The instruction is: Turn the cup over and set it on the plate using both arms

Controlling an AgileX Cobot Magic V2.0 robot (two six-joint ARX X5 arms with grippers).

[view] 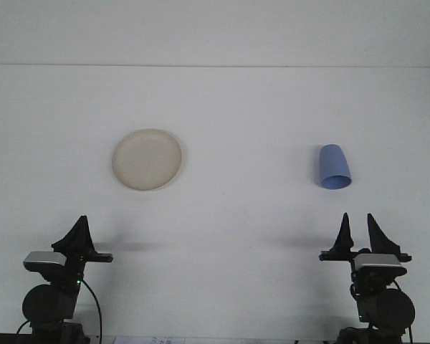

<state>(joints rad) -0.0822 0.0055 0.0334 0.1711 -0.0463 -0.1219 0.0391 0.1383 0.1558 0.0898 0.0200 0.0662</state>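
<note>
A blue cup lies on its side on the white table at the right, its open mouth facing the camera. A cream plate rests flat on the table at the left, with nothing on it. My right gripper stands near the front edge below the cup, well apart from it, open with a clear gap between its two fingers. Near the front edge at the left my left gripper sits below the plate, its fingers together in a single point, holding nothing.
The white table runs back to a white wall. The two arm bases and their cables occupy the bottom corners.
</note>
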